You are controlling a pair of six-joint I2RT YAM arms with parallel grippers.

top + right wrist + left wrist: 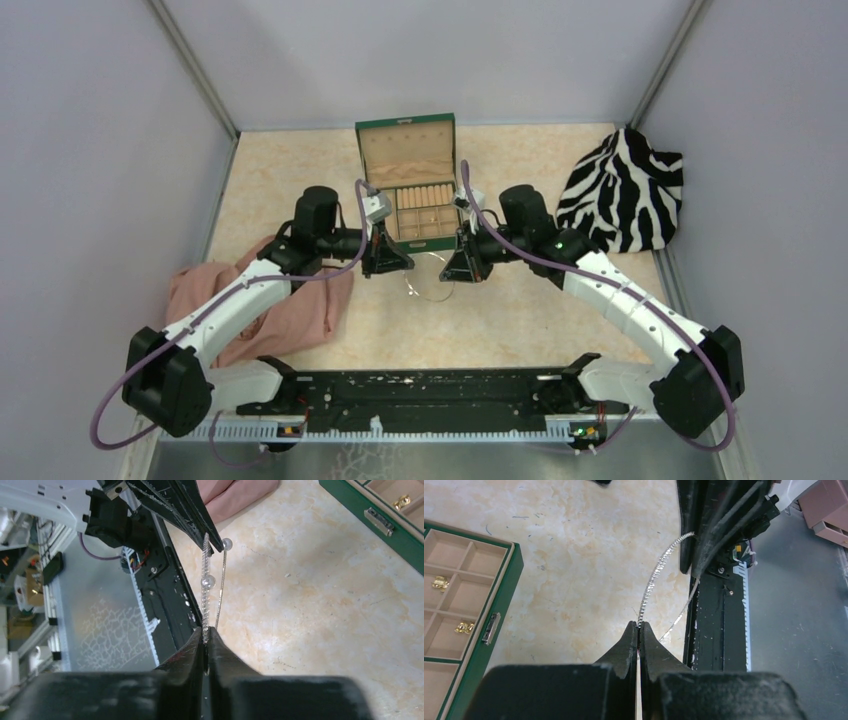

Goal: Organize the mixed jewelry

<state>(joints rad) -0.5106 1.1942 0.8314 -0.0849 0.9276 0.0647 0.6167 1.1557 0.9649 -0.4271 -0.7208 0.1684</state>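
Item 1. Pink cloth (270,310): crumpled on the table (520,310) at the left edge, partly under the left arm.

Item 2. Left gripper (638,626): fingers pressed together, pinching one end of the wire hoop. It is just in front of the green box's left front corner.

Item 3. Wire hoop (658,575): thin, silvery, textured strand. It spans the gap between the two grippers, in front of the box and near the table's middle, with each end clamped in one gripper. Two clear beads (208,582) sit on it near the left gripper's tips. Whether it touches the table cannot be told.

Item 4. Green box (405,121): stands at the far middle of the table, lid open and upright, tan lining, tray divided into compartments. A metal clasp (490,628) sits on its front wall.

Item 5. Gold pieces (440,583): small, bead-sized. Two show in the left wrist view, each in its own tray compartment near the front wall.

Item 6. Right gripper (205,632): fingers pressed together, nipping the hoop's other end. It is just in front of the box's right front corner, facing the left gripper.

Item 7. Zebra-striped cloth (622,190): bunched at the far right, well apart from the hoop.
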